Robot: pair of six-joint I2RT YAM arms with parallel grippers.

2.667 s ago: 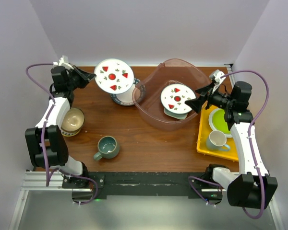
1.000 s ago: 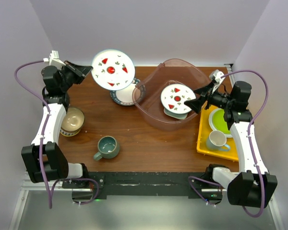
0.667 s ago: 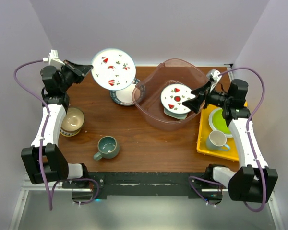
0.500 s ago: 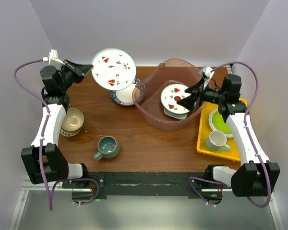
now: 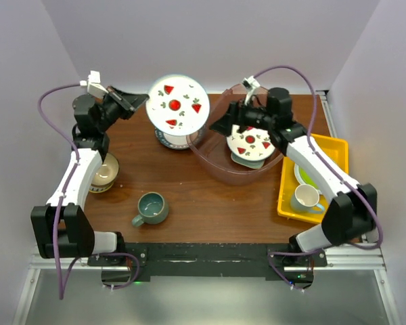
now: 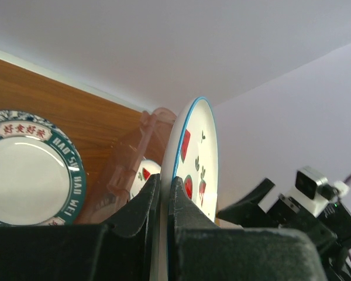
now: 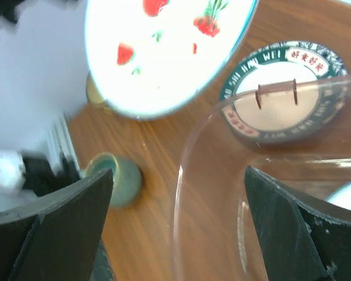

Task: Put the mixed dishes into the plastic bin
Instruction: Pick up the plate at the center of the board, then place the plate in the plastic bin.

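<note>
My left gripper (image 5: 141, 101) is shut on the rim of a white plate with red and green motifs (image 5: 178, 103) and holds it up, tilted, left of the plastic bin (image 5: 220, 168). In the left wrist view the plate (image 6: 198, 146) stands edge-on between my fingers (image 6: 141, 202). A matching plate (image 5: 252, 145) lies in the bin. My right gripper (image 5: 220, 126) is open and empty over the bin's left rim (image 7: 184, 193), facing the held plate (image 7: 164, 47). A blue-patterned plate (image 5: 170, 141) lies on the table below it. A bowl (image 5: 103, 172) and a grey-teal mug (image 5: 151, 207) sit at the left.
A yellow tray (image 5: 338, 145) at the right holds a lime-green plate (image 5: 304, 173) and a white mug (image 5: 304, 196). The blue-patterned plate (image 7: 281, 88) lies close to the bin's left wall. The back wall is just behind the held plate.
My left gripper has carried the plate up and to the right, toward the bin. My right arm has swung left from the tray side across the bin to its left rim.
</note>
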